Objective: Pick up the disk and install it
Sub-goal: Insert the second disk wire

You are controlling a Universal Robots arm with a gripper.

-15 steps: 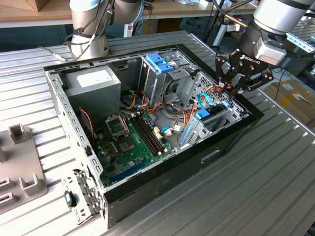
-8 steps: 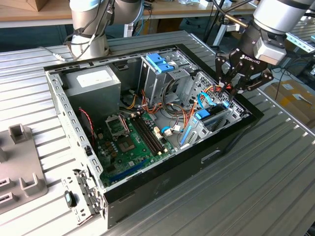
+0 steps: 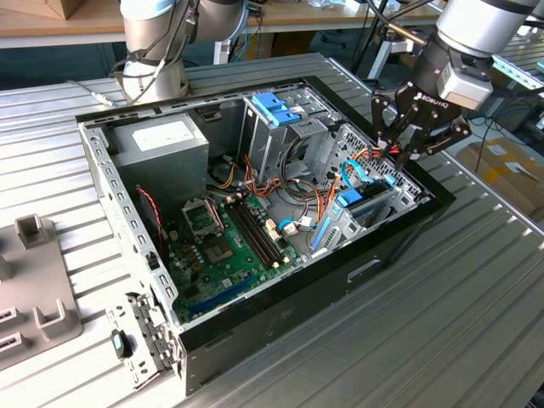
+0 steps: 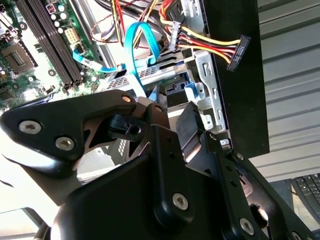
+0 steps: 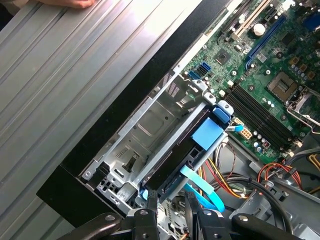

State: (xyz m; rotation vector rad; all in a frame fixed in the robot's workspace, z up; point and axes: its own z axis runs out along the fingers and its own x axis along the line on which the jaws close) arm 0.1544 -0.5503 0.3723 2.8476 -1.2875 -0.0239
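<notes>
The disk (image 3: pixel 361 206) lies in the low drive bay at the end of the open computer case (image 3: pixel 255 323) on the exterior view's right. Its light-blue carrier tab (image 5: pixel 206 134) faces the motherboard. In the first wrist view the disk's dark body (image 5: pixel 172 159) sits inside the metal bay. My gripper (image 3: pixel 403 153) hangs just above that bay, at the case's edge. Its black fingertips (image 5: pixel 150 207) stand a small gap apart with nothing between them. In the second wrist view the gripper (image 4: pixel 160 127) hovers over the blue carrier and thin blue cables.
A tall metal cage with a blue bracket (image 3: pixel 276 106) stands mid-case, with the power supply (image 3: pixel 161 140) to its left in the exterior view. The motherboard (image 3: pixel 225 242) covers part of the floor. Loose power wires (image 4: pixel 220 47) run beside the bay. Grey fixtures (image 3: pixel 34 280) sit on the ribbed table. A hand (image 5: pixel 75 2) rests nearby.
</notes>
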